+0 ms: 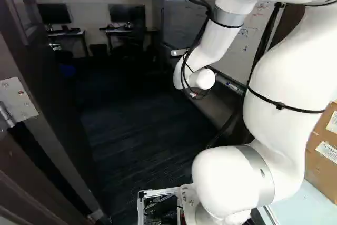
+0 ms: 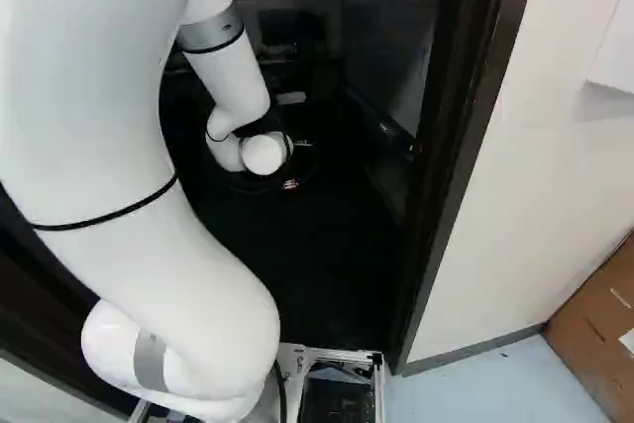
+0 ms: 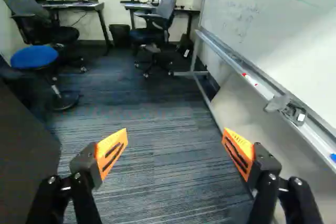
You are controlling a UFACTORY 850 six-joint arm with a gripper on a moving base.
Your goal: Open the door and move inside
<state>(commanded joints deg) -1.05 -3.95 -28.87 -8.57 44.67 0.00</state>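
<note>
Left base view: door (image 1: 50, 82) stands open, swung inward at left of view. Step now, I judge: drive base (image 1: 158, 192) slowly forward, straight, arm (image 1: 284, 72) held away from door and whiteboard (image 1: 253, 35).

Right base view: door frame (image 2: 466, 151) is just beside base corner; better to leave more room on this side before any turning, otherwise base may scrape.

Wrist view: fingers (image 3: 175, 136) spread apart, released, nothing between them. Dark panel, probably same door, lies beside fingers, opposite whiteboard side, not touching. Ahead: carpet (image 3: 142, 108).
</note>
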